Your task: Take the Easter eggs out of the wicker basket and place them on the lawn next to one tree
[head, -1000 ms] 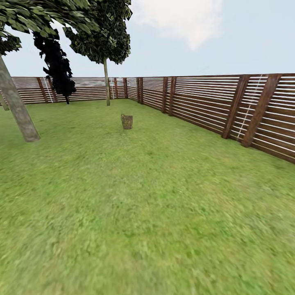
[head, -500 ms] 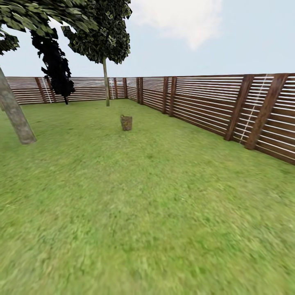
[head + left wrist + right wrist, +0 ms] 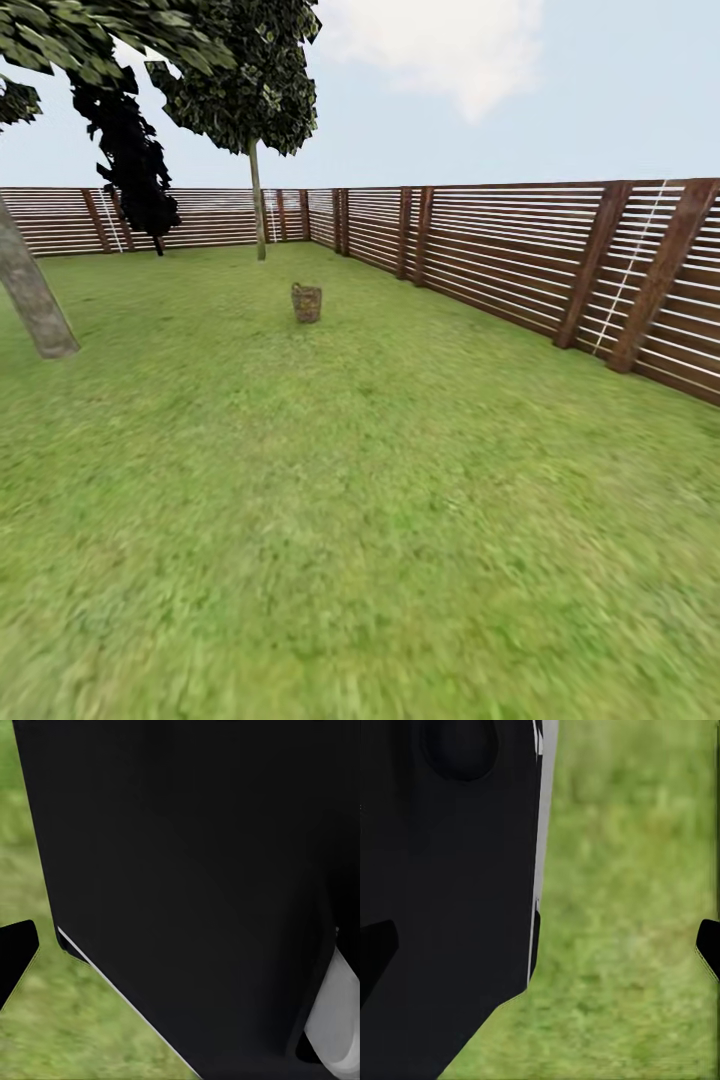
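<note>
The wicker basket [image 3: 307, 302] sits far ahead of you on the lawn [image 3: 360, 520], a little to your left of the middle. It stands upright with its handle on top. It is too far and too small for you to see any eggs in it.

No pincer is close to it yet, so neither arm is nearer. You need to roll forward first.

In the right wrist view the two dark tips of the right gripper [image 3: 540, 941] sit at far sides with grass and a big black part between them, so it looks spread wide and pinches nothing. In the left wrist view a big black part hides most things, so you cannot tell how that pincer stands.

The grass between you and the basket is open. The fence [image 3: 560, 260] runs along your right, so keep off that side. A tree [image 3: 257, 200] with a thin trunk stands well behind the basket, to its left. A thick trunk [image 3: 30, 290] leans at your left.
</note>
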Controlling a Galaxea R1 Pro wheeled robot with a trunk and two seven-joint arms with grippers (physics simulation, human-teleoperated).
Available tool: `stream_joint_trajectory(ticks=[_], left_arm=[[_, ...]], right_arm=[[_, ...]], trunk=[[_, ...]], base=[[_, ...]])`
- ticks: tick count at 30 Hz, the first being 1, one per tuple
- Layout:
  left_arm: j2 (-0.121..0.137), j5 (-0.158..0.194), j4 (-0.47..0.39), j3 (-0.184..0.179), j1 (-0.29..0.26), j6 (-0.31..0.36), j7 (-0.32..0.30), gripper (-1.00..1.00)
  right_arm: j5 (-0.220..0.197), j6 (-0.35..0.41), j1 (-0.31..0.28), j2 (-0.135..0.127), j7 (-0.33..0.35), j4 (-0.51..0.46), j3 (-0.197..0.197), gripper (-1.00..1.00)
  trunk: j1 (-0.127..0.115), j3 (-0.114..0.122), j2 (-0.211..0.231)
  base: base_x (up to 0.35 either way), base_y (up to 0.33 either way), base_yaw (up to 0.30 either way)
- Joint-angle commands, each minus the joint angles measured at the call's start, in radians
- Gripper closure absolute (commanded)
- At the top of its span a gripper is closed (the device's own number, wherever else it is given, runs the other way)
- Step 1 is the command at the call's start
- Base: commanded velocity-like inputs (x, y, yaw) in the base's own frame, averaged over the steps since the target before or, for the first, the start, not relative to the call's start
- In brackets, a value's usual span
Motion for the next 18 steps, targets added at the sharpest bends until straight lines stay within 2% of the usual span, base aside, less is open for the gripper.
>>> stream_joint_trajectory(ticks=[1, 18], left_arm=[[0.0, 0.0, -0.002, 0.0, 0.001, -0.001, 0.0, -1.0], [0.0, 0.0, -0.002, 0.0, 0.001, -0.001, 0.0, -1.0]], right_arm=[[0.008, -0.003, -0.002, 0.0, -0.001, 0.003, 0.0, -1.0], [0.009, -0.003, -0.002, 0.0, -0.001, 0.003, 0.001, -1.0]], trunk=[[0.001, -0.001, 0.0], [0.001, -0.001, 0.0]], base=[[0.338, 0.0, 0.0], [0.338, 0.0, 0.0]])
